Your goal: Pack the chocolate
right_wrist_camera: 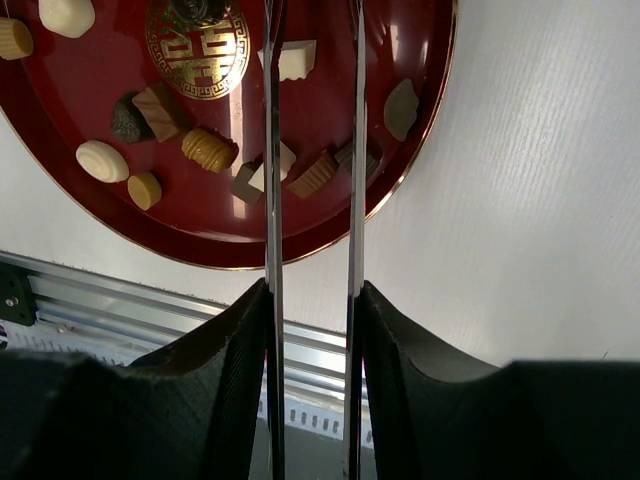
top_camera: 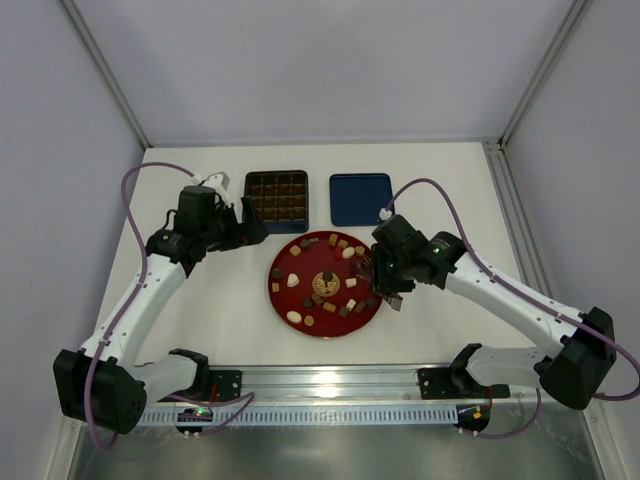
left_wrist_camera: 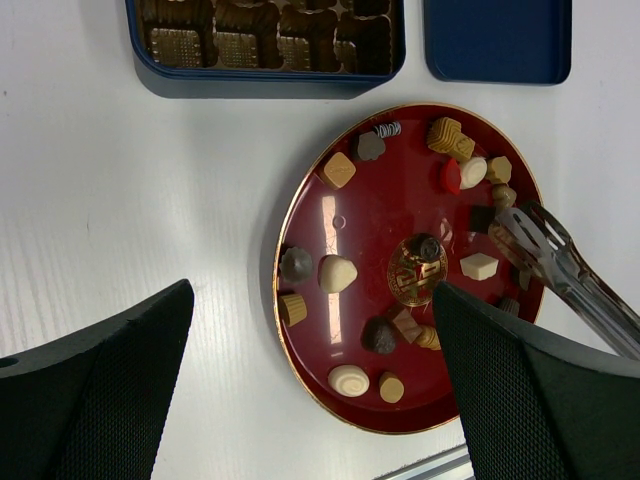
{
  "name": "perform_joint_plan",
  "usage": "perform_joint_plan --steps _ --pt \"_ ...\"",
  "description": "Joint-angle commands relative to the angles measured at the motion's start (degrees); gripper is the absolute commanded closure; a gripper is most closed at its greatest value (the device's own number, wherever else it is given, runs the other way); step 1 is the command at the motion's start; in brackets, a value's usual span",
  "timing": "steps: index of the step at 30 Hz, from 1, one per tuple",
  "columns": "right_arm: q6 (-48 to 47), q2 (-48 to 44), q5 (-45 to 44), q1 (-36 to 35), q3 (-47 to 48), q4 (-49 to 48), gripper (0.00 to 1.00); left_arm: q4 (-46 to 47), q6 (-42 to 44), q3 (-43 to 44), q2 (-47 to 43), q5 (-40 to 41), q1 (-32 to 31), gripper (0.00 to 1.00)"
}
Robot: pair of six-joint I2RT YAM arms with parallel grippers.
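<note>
The chocolate (top_camera: 325,283) lies as several small dark, light brown and cream pieces scattered on a red plate (top_camera: 272,285) with a gold emblem. My left gripper (top_camera: 245,228) hangs open above the table just left of the plate; in the left wrist view its fingers (left_wrist_camera: 110,380) frame the plate's (left_wrist_camera: 380,200) left half and a cream piece (left_wrist_camera: 337,272). My right gripper (top_camera: 375,272) is shut on metal tongs (right_wrist_camera: 272,150). The tong blades stand apart over the plate's (right_wrist_camera: 320,110) right side, near a white square piece (right_wrist_camera: 297,58). Their tips (left_wrist_camera: 512,230) rest by a dark square.
A dark blue tin (top_camera: 277,196) with a brown grid insert stands behind the plate, and its blue lid (top_camera: 360,198) lies to its right. A metal rail (top_camera: 330,380) runs along the near table edge. White enclosure walls surround the table.
</note>
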State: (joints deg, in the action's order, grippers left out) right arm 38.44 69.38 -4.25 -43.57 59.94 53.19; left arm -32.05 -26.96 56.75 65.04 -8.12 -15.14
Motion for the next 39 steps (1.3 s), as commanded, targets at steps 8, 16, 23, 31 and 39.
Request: perform_joint_plan --steps 8,16,23,31,39 --pt "0.9 2.9 -0.8 -0.9 0.4 -3.7 0.62 -0.1 0.3 0.2 -0.9 -0.1 0.0 0.00" --pt "0.6 3.6 -2.7 -1.0 1.1 -2.7 0.74 -0.1 0.3 0.2 -1.1 -0.1 0.0 0.00" --pt "-0.8 3.5 -4.3 -1.0 5.8 0.0 0.83 -0.1 0.3 0.3 -1.1 -0.1 0.0 0.00" --pt "-4.0 6.4 -5.5 -1.0 16.2 1.6 0.83 -0.1 0.2 0.3 -1.5 0.2 0.0 0.00" --pt "-11.4 20.5 -7.8 -0.7 36.5 -2.1 0.83 -0.1 0.3 0.5 -2.7 3.3 0.1 0.00"
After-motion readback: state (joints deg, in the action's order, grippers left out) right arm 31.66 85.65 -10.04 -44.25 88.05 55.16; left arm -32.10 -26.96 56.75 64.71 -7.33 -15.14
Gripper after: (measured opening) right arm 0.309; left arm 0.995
